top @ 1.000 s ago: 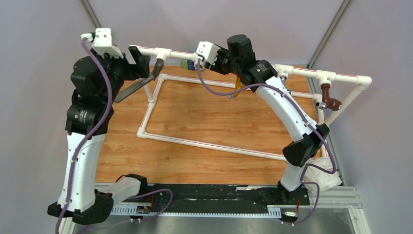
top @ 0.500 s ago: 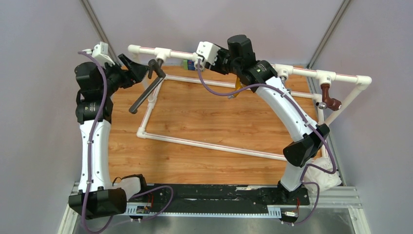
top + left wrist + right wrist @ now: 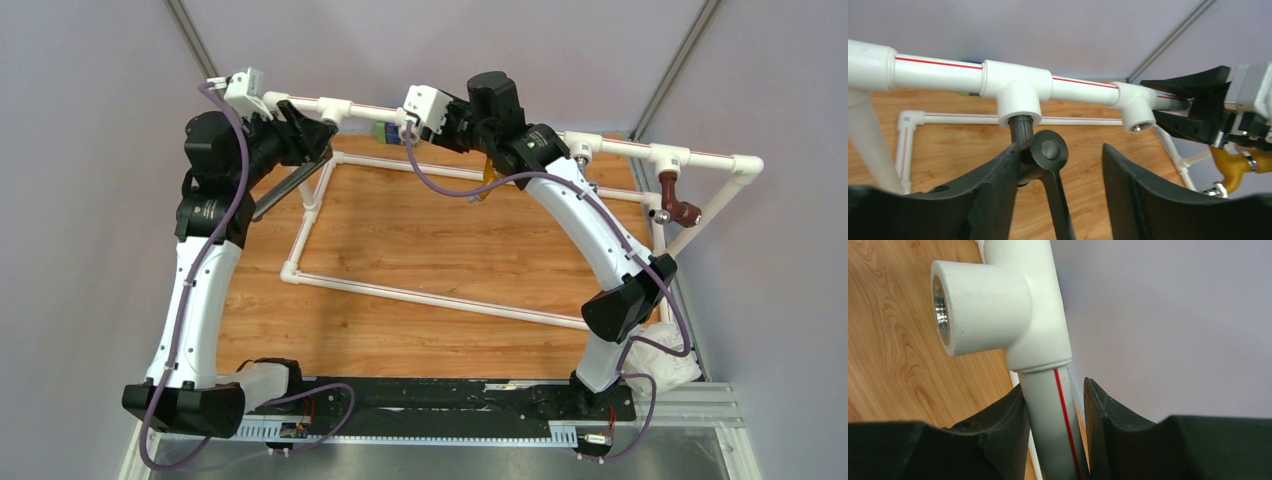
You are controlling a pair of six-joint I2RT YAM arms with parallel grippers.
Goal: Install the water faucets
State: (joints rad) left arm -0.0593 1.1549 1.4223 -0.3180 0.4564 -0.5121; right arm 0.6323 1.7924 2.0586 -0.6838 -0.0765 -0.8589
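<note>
The dark faucet [image 3: 1042, 150] sits with its threaded end in the tee socket [image 3: 1018, 95] at the far left of the white pipe frame [image 3: 430, 298], the left gripper [image 3: 1062, 150] spread wide around its head with one finger touching, while the right gripper [image 3: 1054, 390] clamps the far rail [image 3: 1048, 405].

Bright even light, soft shadows, mild foreground blur.

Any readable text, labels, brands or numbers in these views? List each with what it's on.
No text is readable in any view.
Pale marking on the left arm's dark joint: too small to read.
Green patch on the rear rail: blurred, may not be a label.
White pipe frame: a red stripe only, no print.
Black faucet: no marking visible.
</note>
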